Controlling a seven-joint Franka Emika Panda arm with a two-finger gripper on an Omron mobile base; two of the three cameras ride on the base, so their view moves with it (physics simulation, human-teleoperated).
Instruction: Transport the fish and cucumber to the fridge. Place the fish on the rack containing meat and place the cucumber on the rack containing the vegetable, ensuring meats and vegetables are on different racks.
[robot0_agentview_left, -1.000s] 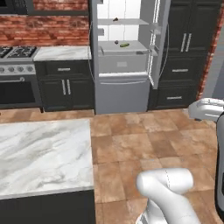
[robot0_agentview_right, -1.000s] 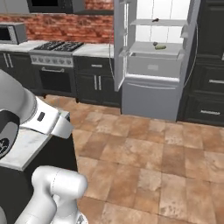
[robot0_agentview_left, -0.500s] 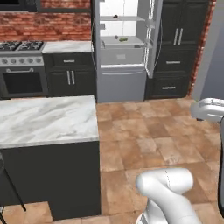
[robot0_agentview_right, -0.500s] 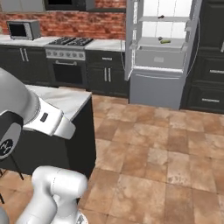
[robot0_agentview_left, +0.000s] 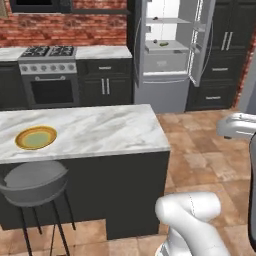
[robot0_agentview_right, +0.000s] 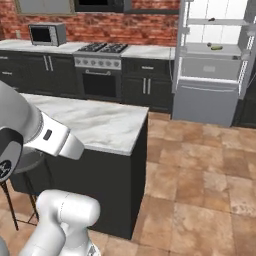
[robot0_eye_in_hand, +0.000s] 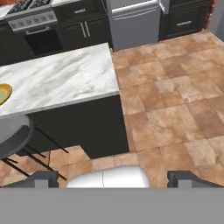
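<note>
Small items on the fridge (robot0_agentview_left: 170, 55) shelves are too tiny to identify.

From my seat I see the fridge (robot0_agentview_right: 216, 70) standing open at the far right, its white interior lit; a small green cucumber (robot0_agentview_right: 216, 47) lies on the lower shelf (robot0_agentview_right: 212, 49), and a tiny dark thing sits on the higher shelf (robot0_agentview_right: 210, 22), too small for me to name; left of the fridge runs a stove (robot0_agentview_right: 101, 70) beneath the brick wall, with a microwave (robot0_agentview_right: 46, 34) further left; the marble-topped bench (robot0_agentview_right: 95, 122) fills the near middle, above terracotta floor tiles (robot0_agentview_right: 200, 170).
</note>
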